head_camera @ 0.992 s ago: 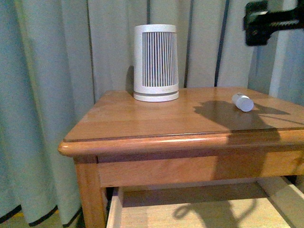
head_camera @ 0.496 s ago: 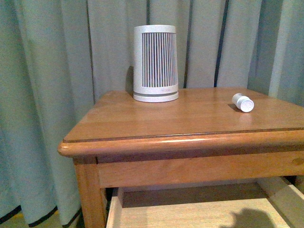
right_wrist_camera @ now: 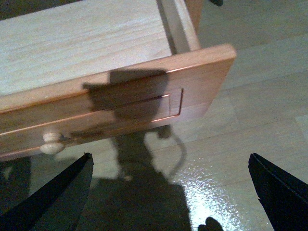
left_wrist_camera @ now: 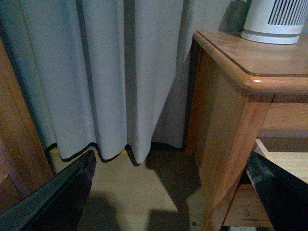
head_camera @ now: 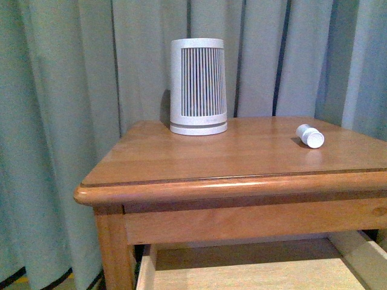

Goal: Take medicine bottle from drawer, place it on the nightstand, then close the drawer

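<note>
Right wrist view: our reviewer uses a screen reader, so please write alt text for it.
The drawer stands pulled open and looks empty inside, its round knob on the front face. The right gripper's open dark fingers frame the shot, touching nothing.

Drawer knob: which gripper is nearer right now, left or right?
Right. The right gripper hangs open in front of the pulled-out drawer, its knob just ahead. The left gripper is open beside the nightstand, facing the curtain; no knob in its view.
</note>
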